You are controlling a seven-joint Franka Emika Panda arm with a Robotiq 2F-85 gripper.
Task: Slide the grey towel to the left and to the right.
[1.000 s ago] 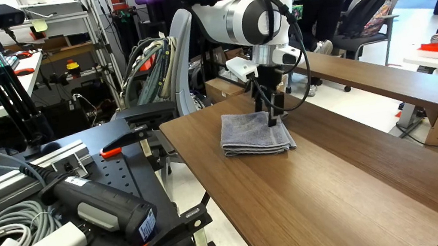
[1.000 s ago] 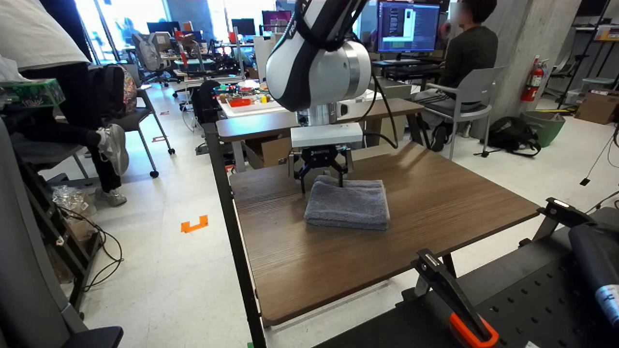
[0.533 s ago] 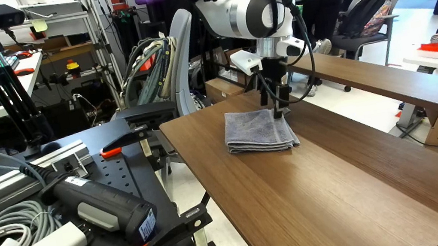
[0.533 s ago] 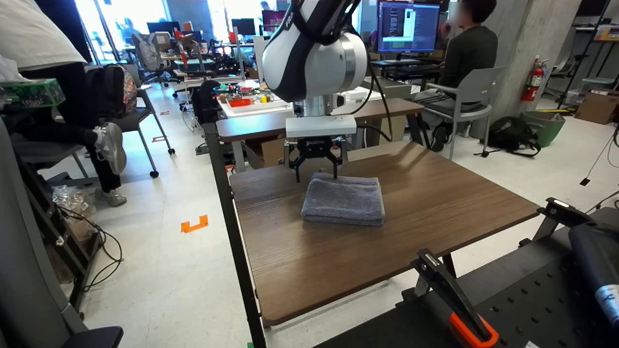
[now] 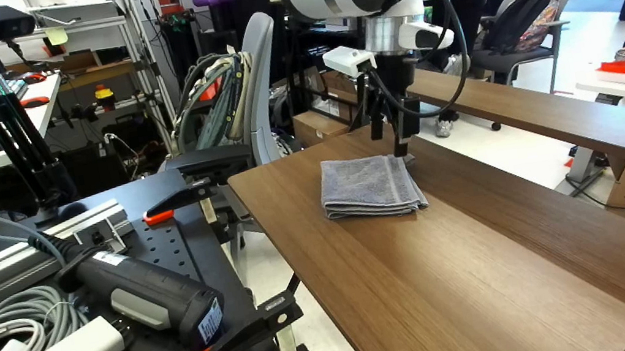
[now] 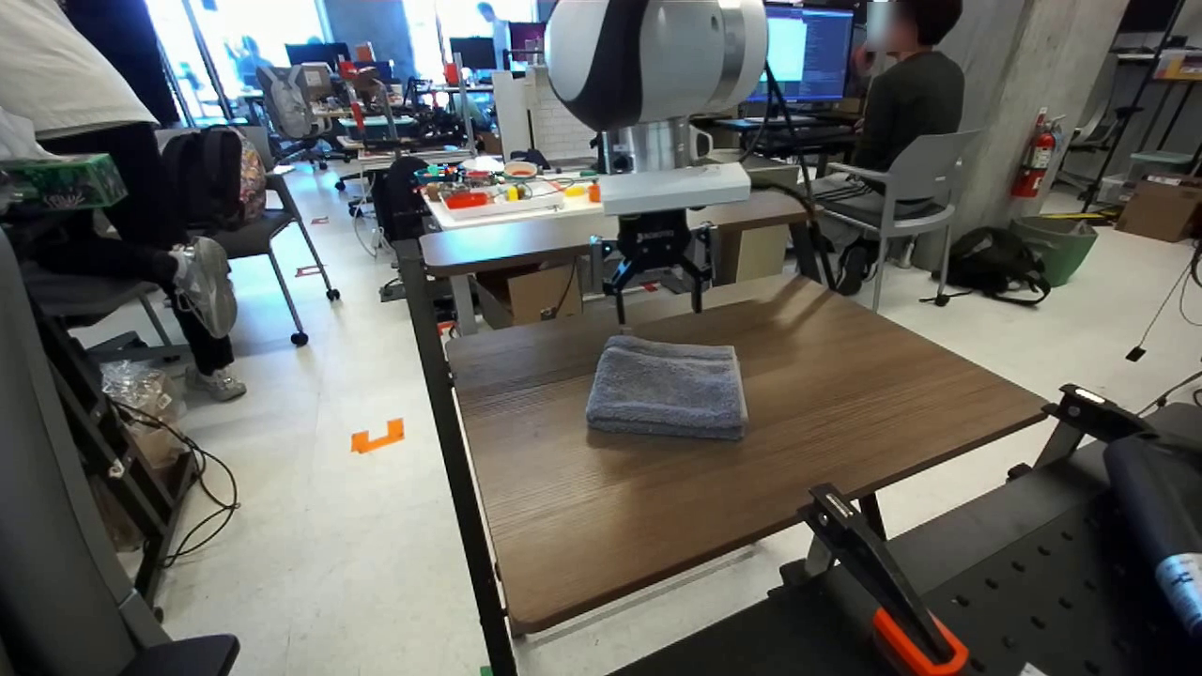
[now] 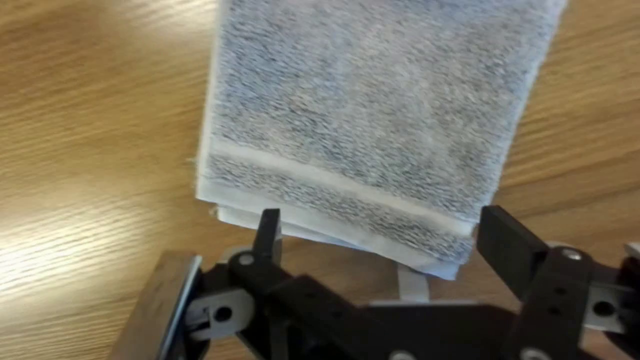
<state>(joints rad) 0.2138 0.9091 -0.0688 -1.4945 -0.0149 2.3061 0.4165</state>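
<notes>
- The black two-finger Robotiq gripper [image 6: 658, 315] is hanging beneath the white-and-black jointed arm [image 6: 657, 66], its fingers [image 7: 507, 245] standing released and spread apart.
- In an exterior view, a gap is showing between the fingertips and the folded, square, grey terry towel [image 6: 665, 390]; they are hovering near its back edge.
- In the wrist view, the towel's pale-banded edge is facing the gripper.
- The towel is lying flat on the brown wood-grain table [image 5: 490, 285], near its far end in an exterior view.
- Alongside, a black perforated workbench [image 5: 153, 184] is bearing a black-and-orange clamp [image 5: 249, 333].
</notes>
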